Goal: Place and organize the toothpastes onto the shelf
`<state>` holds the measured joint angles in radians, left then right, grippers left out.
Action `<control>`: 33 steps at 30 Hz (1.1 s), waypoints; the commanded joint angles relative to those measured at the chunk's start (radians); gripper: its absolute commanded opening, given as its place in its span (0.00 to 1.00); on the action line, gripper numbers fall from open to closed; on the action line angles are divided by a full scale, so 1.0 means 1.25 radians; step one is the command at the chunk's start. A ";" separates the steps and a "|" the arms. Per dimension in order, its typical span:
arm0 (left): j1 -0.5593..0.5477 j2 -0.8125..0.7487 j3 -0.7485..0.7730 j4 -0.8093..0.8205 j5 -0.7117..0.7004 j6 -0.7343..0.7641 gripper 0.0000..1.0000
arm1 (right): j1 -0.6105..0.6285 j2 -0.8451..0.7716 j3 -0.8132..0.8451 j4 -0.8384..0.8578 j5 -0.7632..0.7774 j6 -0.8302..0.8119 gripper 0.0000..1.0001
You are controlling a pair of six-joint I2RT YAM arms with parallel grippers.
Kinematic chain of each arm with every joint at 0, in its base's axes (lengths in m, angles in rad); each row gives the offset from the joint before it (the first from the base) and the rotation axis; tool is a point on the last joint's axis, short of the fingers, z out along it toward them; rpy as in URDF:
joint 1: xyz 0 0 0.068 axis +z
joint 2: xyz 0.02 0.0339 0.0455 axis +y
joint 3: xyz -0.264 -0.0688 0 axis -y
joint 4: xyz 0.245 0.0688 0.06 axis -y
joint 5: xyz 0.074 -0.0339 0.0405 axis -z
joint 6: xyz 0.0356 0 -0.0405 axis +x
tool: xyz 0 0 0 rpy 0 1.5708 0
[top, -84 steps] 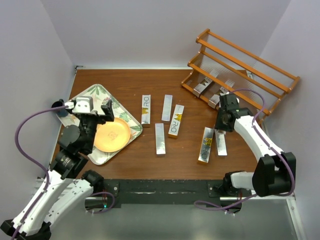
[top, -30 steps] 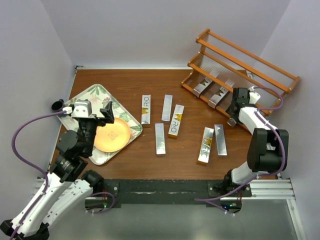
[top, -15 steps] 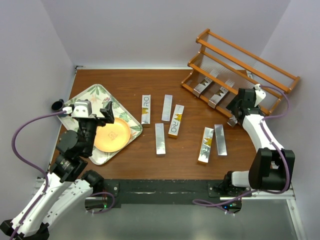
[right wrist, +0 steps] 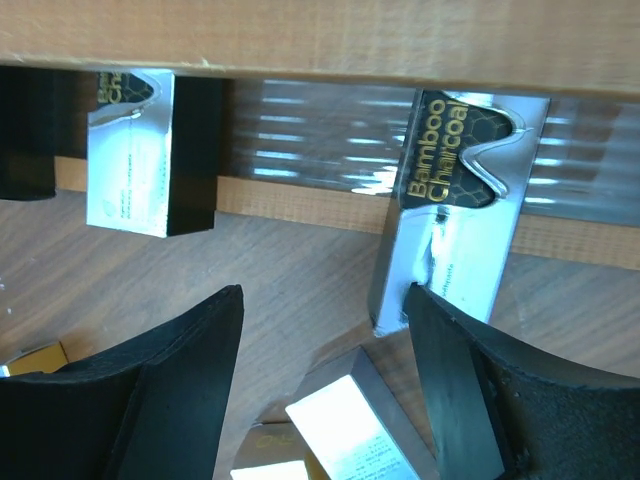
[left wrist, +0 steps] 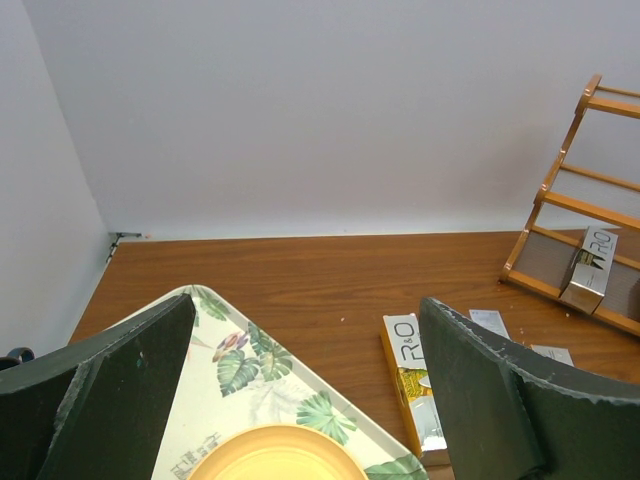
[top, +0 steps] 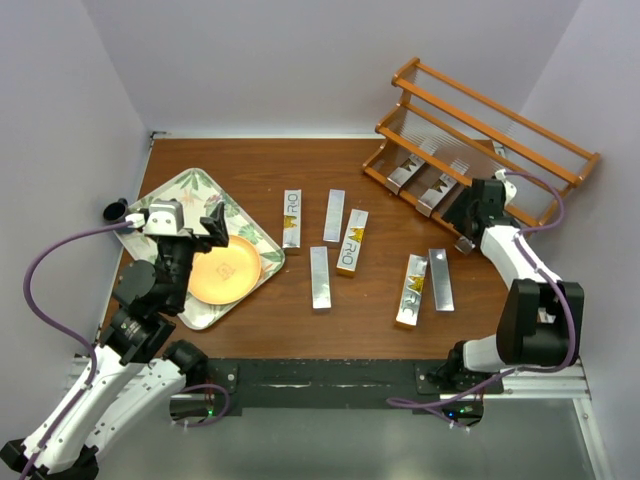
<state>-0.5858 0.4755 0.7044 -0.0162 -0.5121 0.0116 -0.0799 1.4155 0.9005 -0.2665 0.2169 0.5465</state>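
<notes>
Shelved toothpaste (right wrist: 458, 215) lies just ahead of right gripper (right wrist: 325, 300)

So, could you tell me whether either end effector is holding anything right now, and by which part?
Nothing is held: the left end effector is open over the tray, and the right end effector is open facing the shelf.

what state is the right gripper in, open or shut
Open: the right gripper has its fingers wide apart, nothing held between them.
</notes>
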 commanded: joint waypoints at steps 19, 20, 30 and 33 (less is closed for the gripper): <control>-0.005 0.002 -0.008 0.038 0.006 0.005 1.00 | -0.005 -0.057 0.031 -0.058 -0.084 -0.108 0.71; -0.005 0.002 -0.006 0.036 0.006 0.005 1.00 | -0.005 -0.071 0.026 -0.070 -0.077 -0.123 0.71; -0.005 0.001 -0.004 0.034 0.016 -0.001 1.00 | 0.006 -0.131 -0.005 -0.197 0.146 -0.204 0.75; -0.004 -0.005 -0.005 0.033 0.013 -0.001 1.00 | 0.006 -0.114 -0.005 -0.186 0.151 -0.192 0.76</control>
<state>-0.5858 0.4755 0.7044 -0.0166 -0.5014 0.0113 -0.0780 1.2686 0.8898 -0.4759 0.3050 0.3305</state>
